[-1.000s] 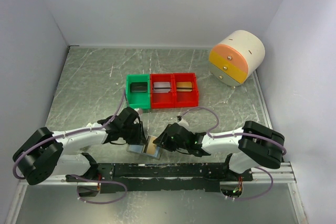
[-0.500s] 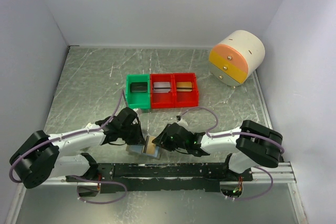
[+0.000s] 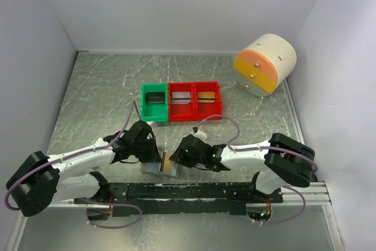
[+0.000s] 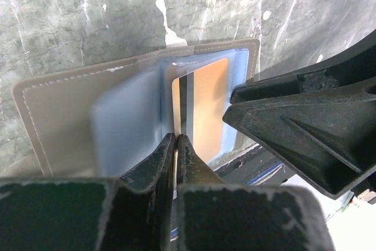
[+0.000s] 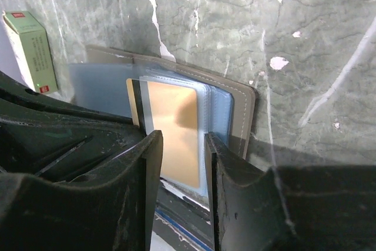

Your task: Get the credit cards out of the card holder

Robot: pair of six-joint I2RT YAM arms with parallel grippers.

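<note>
A flat grey folding card holder (image 4: 53, 116) with pale blue see-through pockets is laid open at the near edge of the grey marbled table (image 3: 100, 98), between the two grippers. A thin orange-tan credit card (image 4: 208, 104) with a dark stripe is seen at its right pocket.

The left gripper (image 4: 175, 140) is closed tight, with its tips met at the left, striped edge of the card. Whether the card, the pocket or nothing is pinched cannot be told. The right gripper (image 5: 182, 139) is held partly open over the card, and nothing is gripped by it.

If the blue pocket is pinched along with the card, the whole holder could be dragged. The card could be lost from so thin a pinch. The grippers are very close, so they could be bumped together.
</note>
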